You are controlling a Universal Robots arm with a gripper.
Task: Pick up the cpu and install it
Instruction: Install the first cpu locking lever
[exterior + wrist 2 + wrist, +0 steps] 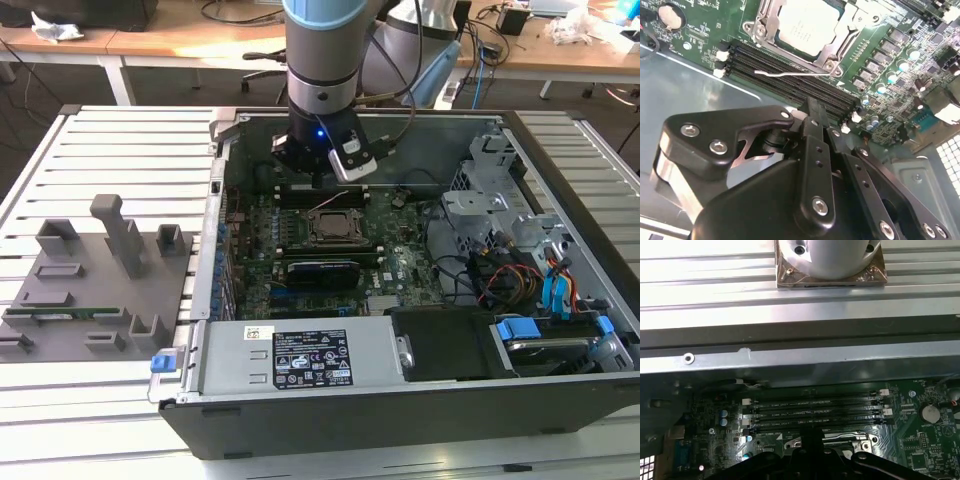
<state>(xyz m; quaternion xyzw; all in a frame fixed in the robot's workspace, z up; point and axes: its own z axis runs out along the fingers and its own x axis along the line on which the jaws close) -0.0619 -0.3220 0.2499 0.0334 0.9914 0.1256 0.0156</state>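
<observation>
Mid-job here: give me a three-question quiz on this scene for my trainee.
1. True or false: the silver-grey square cpu sits in the black-framed motherboard socket.
2. The hand hangs nearest to: A) the long black memory slots, B) the blue drive caddy, C) the white-labelled power supply.
3. Fill in: the grey plastic holder tray lies to the exterior view's ___ of the open black computer case.
Key: 1 true; 2 A; 3 left.
</observation>
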